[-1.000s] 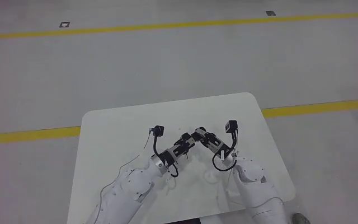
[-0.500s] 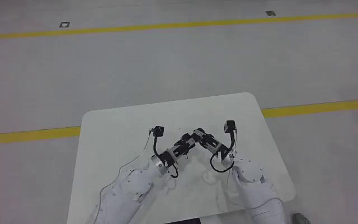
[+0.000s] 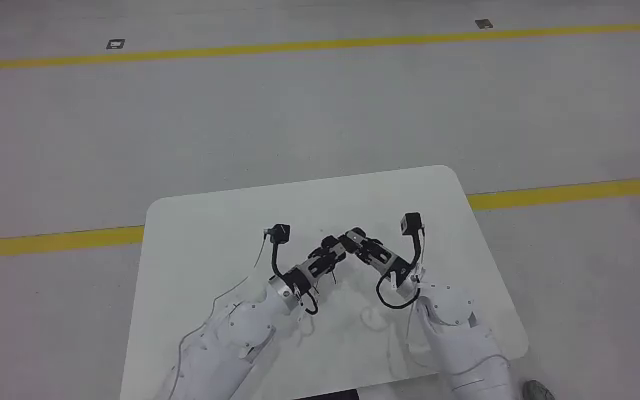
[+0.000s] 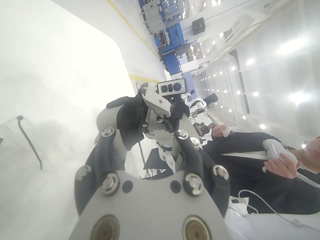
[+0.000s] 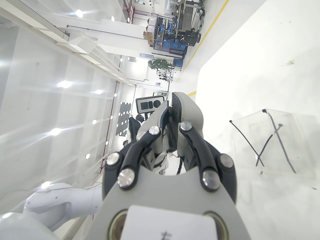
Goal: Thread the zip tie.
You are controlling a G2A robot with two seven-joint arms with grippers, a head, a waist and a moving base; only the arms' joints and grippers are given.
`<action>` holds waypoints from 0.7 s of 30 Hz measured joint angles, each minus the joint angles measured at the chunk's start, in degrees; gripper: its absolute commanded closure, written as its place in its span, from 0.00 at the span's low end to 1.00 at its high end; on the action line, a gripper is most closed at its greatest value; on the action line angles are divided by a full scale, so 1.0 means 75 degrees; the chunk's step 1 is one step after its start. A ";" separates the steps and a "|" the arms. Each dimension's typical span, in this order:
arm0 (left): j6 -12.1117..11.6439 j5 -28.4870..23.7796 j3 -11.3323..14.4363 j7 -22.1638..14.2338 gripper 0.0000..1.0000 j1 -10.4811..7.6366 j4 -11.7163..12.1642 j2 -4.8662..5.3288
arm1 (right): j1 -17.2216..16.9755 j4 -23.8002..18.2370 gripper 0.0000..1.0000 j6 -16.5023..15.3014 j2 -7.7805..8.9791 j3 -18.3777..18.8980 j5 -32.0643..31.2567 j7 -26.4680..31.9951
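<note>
Over the middle of the white table [image 3: 200, 230] my two grippers meet tip to tip. The left gripper [image 3: 328, 253] comes from the near left; in its own wrist view its fingers [image 4: 125, 118] stand spread, with the right arm's wrist behind the gap. My right gripper [image 3: 353, 240] comes from the near right, and its fingers [image 5: 178, 111] are pressed together. I cannot make out a zip tie between either pair. Several black zip ties [image 5: 271, 138] lie in a clear tray [image 5: 300, 121] on the table beside the grippers. One of these ties [image 4: 28, 138] also shows in the left wrist view.
The table's rounded far corner [image 5: 202, 68] and its edge lie beyond the grippers. A yellow floor line [image 3: 320, 42] runs behind the table. A person seated beside the table holds white controllers [image 4: 275, 151] and touches nothing on it.
Both arms have stayed almost in place. The right wrist shifted slightly, and the meeting point of the grippers drifted a little to the left.
</note>
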 measured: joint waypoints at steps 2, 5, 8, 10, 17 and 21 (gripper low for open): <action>0.0045 0.0000 -0.0010 0.0000 0.68 0.0009 -0.0020 0.0005 | -0.0013 -0.0038 1.00 0.0000 0.0005 -0.0012 -0.0037 -0.0037; 0.0086 -0.0008 -0.0024 -0.0009 0.69 0.0018 -0.0035 0.0012 | -0.0030 -0.0086 1.00 0.0000 0.0016 -0.0033 -0.0090 -0.0083; 0.0115 -0.0024 -0.0034 -0.0018 0.71 0.0021 -0.0033 0.0018 | -0.0048 -0.0126 1.00 0.0000 0.0029 -0.0057 -0.0119 -0.0110; 0.0126 -0.0034 -0.0040 -0.0019 0.73 0.0022 -0.0031 0.0020 | -0.0055 -0.0139 1.00 0.0000 0.0038 -0.0069 -0.0132 -0.0126; 0.0138 -0.0057 -0.0070 -0.0004 0.84 0.0049 -0.0056 0.0035 | -0.0068 -0.0167 1.00 0.0000 0.0074 -0.0112 -0.0176 -0.0207; 0.0127 -0.0071 -0.0097 0.0002 0.83 0.0075 -0.0097 0.0047 | -0.0075 -0.0152 1.00 0.0000 0.0091 -0.0122 -0.0177 -0.0334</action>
